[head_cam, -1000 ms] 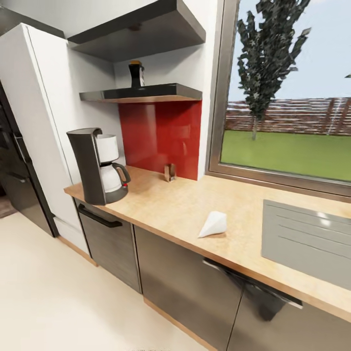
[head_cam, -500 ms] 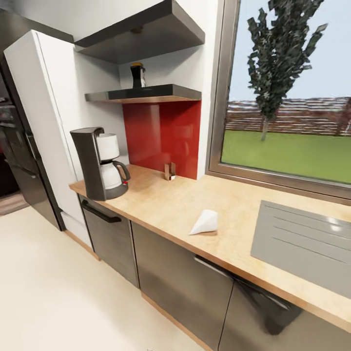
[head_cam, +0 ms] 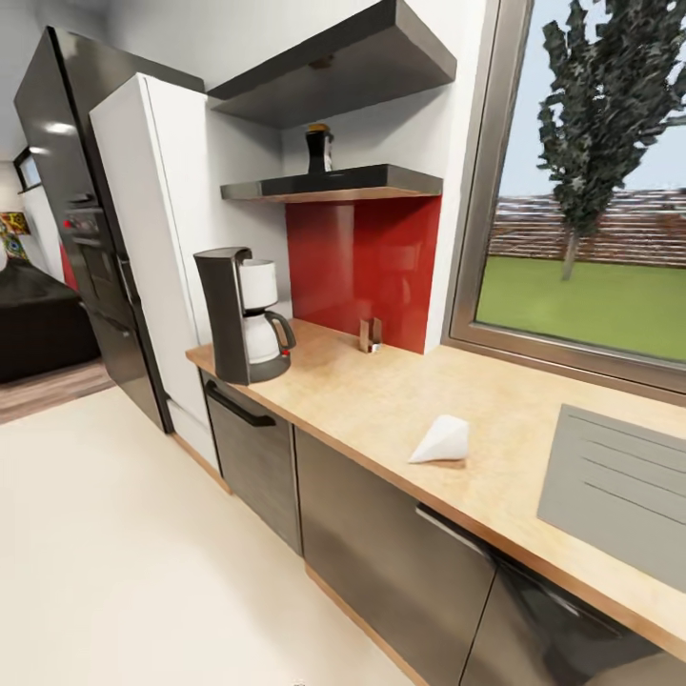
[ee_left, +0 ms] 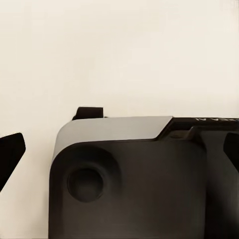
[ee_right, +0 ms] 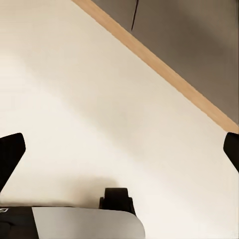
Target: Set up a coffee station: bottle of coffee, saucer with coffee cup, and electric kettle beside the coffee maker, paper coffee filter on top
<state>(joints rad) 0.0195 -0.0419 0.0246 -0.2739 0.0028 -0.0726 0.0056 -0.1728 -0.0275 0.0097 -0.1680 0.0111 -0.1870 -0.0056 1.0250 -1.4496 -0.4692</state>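
In front of me the light wood-grain bench (head_cam: pixel 381 405) runs from the near right to the far left. The coffee maker (head_cam: pixel 243 314) stands at its far left end. The white paper coffee filter (head_cam: pixel 441 440) lies on its side near the front edge, well apart from the machine. A small brown holder (head_cam: pixel 370 334) stands against the red backsplash. On the black kitchen shelf (head_cam: pixel 333 182) above stands the bottle of coffee (head_cam: pixel 319 149).

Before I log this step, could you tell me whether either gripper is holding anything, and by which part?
Nothing is held. In both wrist views the jaws stand wide apart over bare floor; the paper coffee filter lies untouched on the countertop.
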